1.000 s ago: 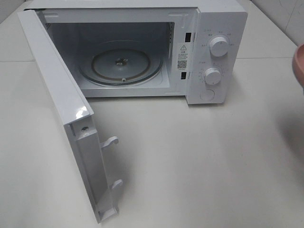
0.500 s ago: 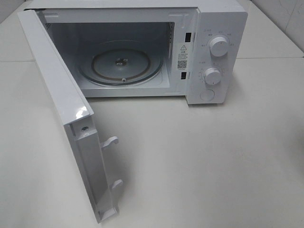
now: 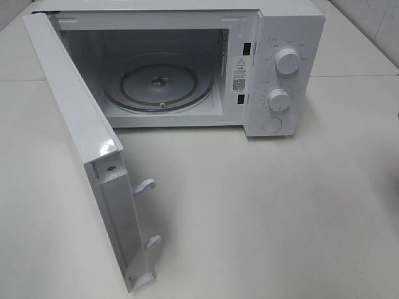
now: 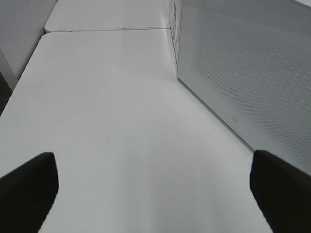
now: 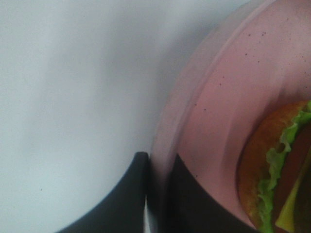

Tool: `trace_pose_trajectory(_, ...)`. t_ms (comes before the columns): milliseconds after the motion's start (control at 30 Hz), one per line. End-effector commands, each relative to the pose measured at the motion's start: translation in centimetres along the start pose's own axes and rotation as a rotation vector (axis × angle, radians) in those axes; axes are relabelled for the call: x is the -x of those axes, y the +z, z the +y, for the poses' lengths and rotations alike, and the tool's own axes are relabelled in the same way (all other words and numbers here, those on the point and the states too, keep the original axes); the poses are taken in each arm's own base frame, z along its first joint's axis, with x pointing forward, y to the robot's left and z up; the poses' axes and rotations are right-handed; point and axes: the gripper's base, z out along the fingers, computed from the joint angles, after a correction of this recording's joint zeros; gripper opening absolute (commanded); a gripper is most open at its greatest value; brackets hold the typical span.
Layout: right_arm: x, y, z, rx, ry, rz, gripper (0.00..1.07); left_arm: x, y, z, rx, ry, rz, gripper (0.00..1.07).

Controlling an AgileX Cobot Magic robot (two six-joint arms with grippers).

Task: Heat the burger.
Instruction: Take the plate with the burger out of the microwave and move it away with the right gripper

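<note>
The burger [image 5: 272,174], an orange-tan bun with green lettuce, lies on a round pink plate [image 5: 228,92] in the right wrist view. My right gripper [image 5: 158,167] is shut on that plate's rim, one dark finger on each side of it. The left wrist view has my left gripper [image 4: 153,160] open wide above bare table, with nothing between its fingers [image 4: 29,189]. Neither gripper, plate nor burger shows in the exterior high view.
A white microwave [image 3: 287,37] stands at the back of the white table [image 3: 262,205], its door [image 3: 75,124] swung wide open to the left, the glass turntable [image 3: 159,84] bare. The door's perforated face [image 4: 243,63] is close beside my left gripper.
A second ago the pink plate's edge showed at the right border of the exterior high view; it has since moved out of that view. The microwave and its door have not moved.
</note>
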Motion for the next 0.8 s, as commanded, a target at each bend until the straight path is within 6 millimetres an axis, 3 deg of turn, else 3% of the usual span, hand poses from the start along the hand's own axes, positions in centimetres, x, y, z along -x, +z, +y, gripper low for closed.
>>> trace_pose_trajectory(33, 0.7, 1.4, 0.1, -0.017, -0.049, 0.016, 0.0, -0.1, -0.2, -0.1, -0.001, -0.007, -0.022, 1.03)
trace_pose_trajectory(600, 2.6, 6.8, 2.8, 0.093, 0.005, 0.034, 0.0, -0.1, -0.2, -0.1, -0.001, -0.007, -0.022, 1.03)
trace_pose_trajectory(800, 2.7, 7.2, 3.2, 0.109, 0.007, 0.043, 0.0, -0.1, -0.2, -0.1, -0.001, -0.007, -0.022, 1.03)
